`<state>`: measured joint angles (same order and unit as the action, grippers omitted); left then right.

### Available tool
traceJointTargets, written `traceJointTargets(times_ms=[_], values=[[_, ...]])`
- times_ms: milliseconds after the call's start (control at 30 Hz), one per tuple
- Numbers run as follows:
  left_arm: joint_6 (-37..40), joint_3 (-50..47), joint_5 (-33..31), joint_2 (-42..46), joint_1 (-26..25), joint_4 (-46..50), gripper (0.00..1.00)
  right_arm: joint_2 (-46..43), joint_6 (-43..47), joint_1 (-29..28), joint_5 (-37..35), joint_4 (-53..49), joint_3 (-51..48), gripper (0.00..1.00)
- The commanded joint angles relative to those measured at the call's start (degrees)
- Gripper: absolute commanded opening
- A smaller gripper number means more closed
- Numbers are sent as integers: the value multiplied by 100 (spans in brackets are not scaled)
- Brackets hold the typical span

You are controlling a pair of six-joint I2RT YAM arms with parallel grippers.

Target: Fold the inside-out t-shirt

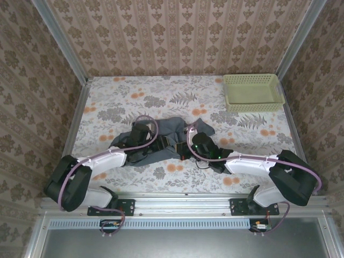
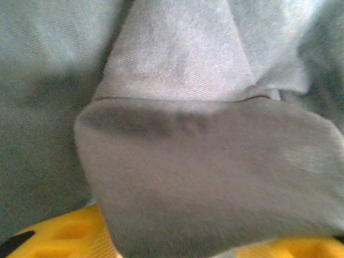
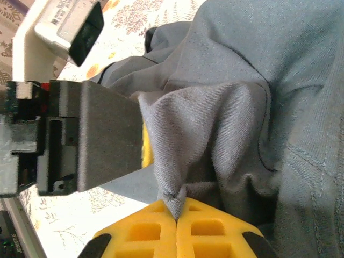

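Your right pincer [image 3: 176,215] was clenched on the t-shirt [image 1: 177,127]: in its wrist view the two yellow fingertips met with a small peak of grey cloth nipped between them, and folds ran up from that pinch into the rest of the garment. Your left pincer [image 2: 177,247] stood released. Its yellow fingers [image 2: 64,236] showed well apart at the bottom corners of its own wrist view, and a broad flap of the shirt lay draped over the gap between them. You could not tell from that view whether the cloth touched either finger's inner face.

From above, you had the t-shirt bunched in a crumpled heap on the flowered table [image 1: 161,91], around the middle of its depth and about midway between the side walls. Both arms reached in over it from their own sides, and the two pincers sat close together at the middle of the heap. A pale green basket [image 1: 251,106] stood at the far right corner, well apart from the shirt.
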<state>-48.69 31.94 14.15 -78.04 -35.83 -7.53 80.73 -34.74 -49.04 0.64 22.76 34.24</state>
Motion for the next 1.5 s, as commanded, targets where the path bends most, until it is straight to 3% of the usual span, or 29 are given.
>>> traceJointTargets(times_ms=[0,167,267,367,433,533,700,800,867,967,1067,1200,1333,1467], values=[[-123,43,-6,-218,58,-326,47,-57,-74,-75,-213,290,-101,0],[-84,93,47,-428,61,-443,34,-55,-129,-114,-340,228,-127,0],[207,251,-155,-340,-46,17,25,-57,-127,-124,-698,40,-195,0],[420,273,-544,-91,-262,433,20,-62,20,-122,-1236,-639,-68,13],[445,130,-535,65,-289,399,14,-227,242,-115,-1344,-1041,103,18],[490,-33,-528,263,-353,380,7,-350,574,-128,-1347,-1456,315,33],[659,-152,-622,670,-599,435,7,-210,1253,-201,-1030,-2249,903,55],[746,-214,-720,905,-729,446,7,141,1428,-250,-930,-2563,1205,59],[787,-262,-699,1019,-749,395,7,358,1412,-253,-874,-2753,1421,57],[815,-337,-688,1179,-756,334,7,678,1347,-249,-899,-2926,1696,46],[979,-270,-511,1181,-753,416,7,733,1256,-257,-1042,-2928,1770,30],[1250,-180,-370,1163,-754,596,8,485,1081,-217,-1254,-3029,1816,1],[1462,-304,-331,1342,-750,622,12,222,537,100,-1302,-3306,1846,0],[1474,-519,-330,1517,-745,586,16,10,-48,585,-710,-3081,1590,0]])
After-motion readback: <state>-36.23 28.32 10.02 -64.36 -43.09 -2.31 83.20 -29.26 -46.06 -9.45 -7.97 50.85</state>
